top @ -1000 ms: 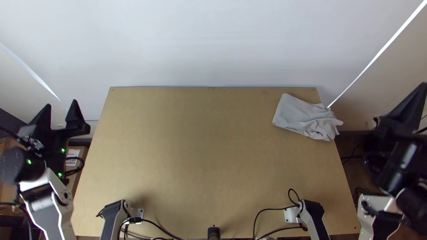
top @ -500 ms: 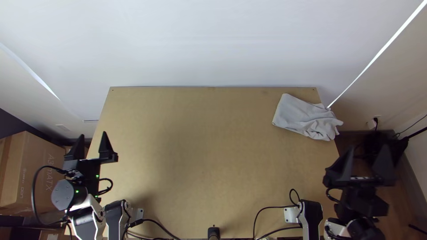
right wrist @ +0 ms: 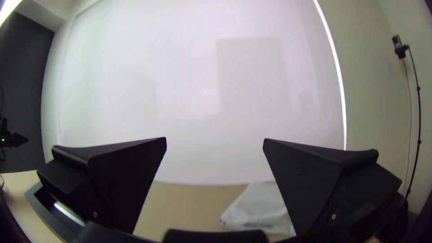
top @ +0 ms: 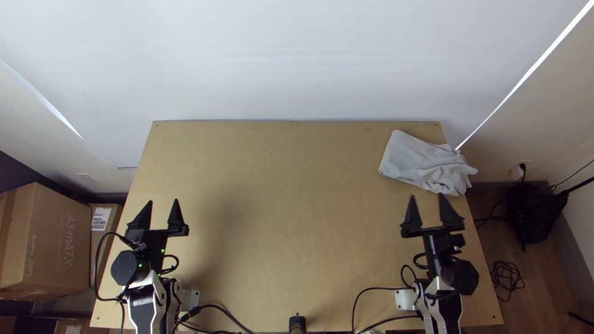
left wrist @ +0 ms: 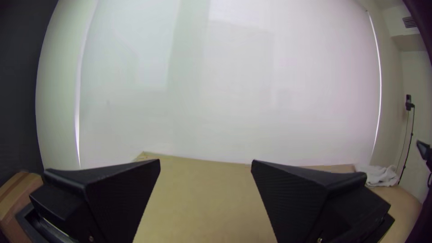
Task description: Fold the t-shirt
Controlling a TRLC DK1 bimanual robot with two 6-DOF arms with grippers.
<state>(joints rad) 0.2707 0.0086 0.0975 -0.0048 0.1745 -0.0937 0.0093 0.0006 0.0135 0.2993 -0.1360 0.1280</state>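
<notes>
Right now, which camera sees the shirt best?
The top view: it shows the whole shirt from above, flatter at one end, bunched at the other. In the left wrist view it looks small and far off. In the right wrist view, a black finger covers part of it.

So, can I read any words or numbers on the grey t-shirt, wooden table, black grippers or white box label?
Grey t-shirt: none I can see.
Wooden table: none I can see.
Left gripper, right gripper: none.
White label on brown cardboard box: too small to read.
</notes>
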